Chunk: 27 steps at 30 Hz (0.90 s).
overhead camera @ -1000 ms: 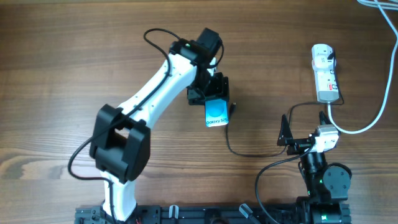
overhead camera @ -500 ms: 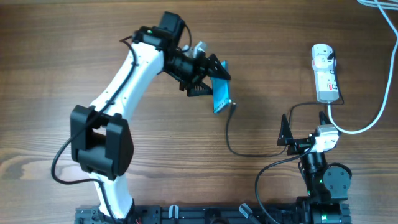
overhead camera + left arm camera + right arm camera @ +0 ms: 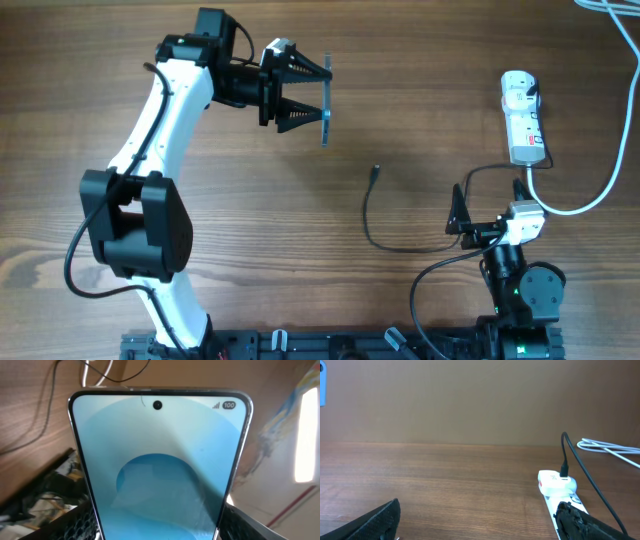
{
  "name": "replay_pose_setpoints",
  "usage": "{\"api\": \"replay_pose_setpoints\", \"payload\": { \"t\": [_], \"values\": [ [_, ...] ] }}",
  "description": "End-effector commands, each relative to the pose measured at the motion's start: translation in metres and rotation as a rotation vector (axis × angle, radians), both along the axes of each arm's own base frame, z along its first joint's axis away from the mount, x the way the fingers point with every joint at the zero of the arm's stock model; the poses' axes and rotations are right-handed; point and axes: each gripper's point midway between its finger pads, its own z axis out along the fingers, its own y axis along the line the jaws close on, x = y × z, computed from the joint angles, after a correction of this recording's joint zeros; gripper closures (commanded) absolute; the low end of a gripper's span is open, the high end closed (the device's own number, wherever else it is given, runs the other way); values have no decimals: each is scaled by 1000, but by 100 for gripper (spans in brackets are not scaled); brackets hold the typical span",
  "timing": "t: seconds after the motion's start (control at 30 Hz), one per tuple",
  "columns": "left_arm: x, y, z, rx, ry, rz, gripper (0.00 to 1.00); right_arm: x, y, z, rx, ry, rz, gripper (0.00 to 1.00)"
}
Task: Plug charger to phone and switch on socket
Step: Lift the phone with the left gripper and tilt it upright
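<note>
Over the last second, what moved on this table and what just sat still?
The left gripper, shut on the phone throughout, lifted it away from the charger tip and carried it up and slightly to the robot's left, turning it edge-on to the overhead view. The charger, the socket and the open right gripper stayed where they were.
</note>
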Motion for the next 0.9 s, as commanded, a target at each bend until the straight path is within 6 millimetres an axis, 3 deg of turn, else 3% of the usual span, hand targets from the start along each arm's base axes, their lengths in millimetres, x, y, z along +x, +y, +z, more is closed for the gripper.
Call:
{"api": "replay_pose_setpoints", "payload": {
  "t": [0.0,0.87],
  "values": [
    [-2,11,26,-67,70,19,24,0,-2,1,-9,-8,-13,0],
    [5,23,28,-61,217,54,27,0,-2,1,-9,-8,-13,0]
  ]
}}
